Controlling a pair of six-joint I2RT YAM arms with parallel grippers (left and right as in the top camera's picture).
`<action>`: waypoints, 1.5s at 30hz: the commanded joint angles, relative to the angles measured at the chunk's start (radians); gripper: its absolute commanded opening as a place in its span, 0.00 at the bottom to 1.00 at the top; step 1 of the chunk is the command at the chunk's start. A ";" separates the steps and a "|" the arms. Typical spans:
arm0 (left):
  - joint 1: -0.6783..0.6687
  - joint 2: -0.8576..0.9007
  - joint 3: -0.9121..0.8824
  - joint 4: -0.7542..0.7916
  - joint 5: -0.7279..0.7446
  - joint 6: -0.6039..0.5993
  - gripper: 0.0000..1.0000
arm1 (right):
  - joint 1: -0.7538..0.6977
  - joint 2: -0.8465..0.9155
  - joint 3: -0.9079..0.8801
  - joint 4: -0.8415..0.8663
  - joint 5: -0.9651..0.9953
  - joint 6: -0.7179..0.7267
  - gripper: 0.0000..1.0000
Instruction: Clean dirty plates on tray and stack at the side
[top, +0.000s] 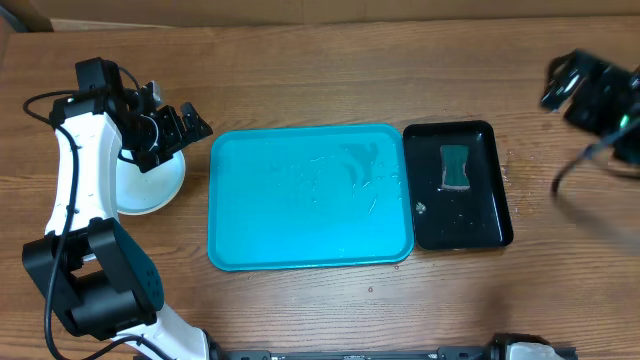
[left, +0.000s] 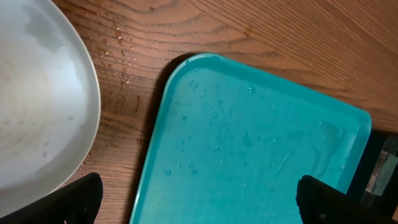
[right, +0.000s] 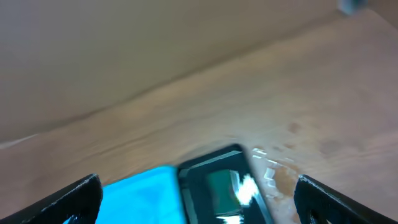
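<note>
The turquoise tray (top: 310, 197) lies in the middle of the table, wet with droplets and with no plates on it; it also shows in the left wrist view (left: 249, 149) and the right wrist view (right: 143, 193). A white plate (top: 150, 187) sits on the wood left of the tray, seen close in the left wrist view (left: 37, 99); whether other plates lie under it I cannot tell. My left gripper (top: 185, 125) is open and empty above the plate's right edge. My right gripper (top: 575, 80) is open and empty, raised at the far right and blurred.
A glossy black tray (top: 485, 215) lies right of the turquoise tray and holds a green sponge (top: 456, 167) and water. The wood right of the black tray is wet (right: 280, 174). Cardboard lines the table's far edge.
</note>
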 joint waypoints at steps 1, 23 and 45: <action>-0.002 -0.002 0.008 0.002 0.015 0.022 1.00 | 0.143 -0.103 0.011 -0.002 0.001 0.004 1.00; -0.002 -0.002 0.008 0.002 0.015 0.022 1.00 | 0.198 -0.959 -1.058 0.859 0.072 -0.092 1.00; -0.002 -0.002 0.008 0.002 0.015 0.022 1.00 | 0.126 -1.278 -1.847 1.532 0.019 -0.072 1.00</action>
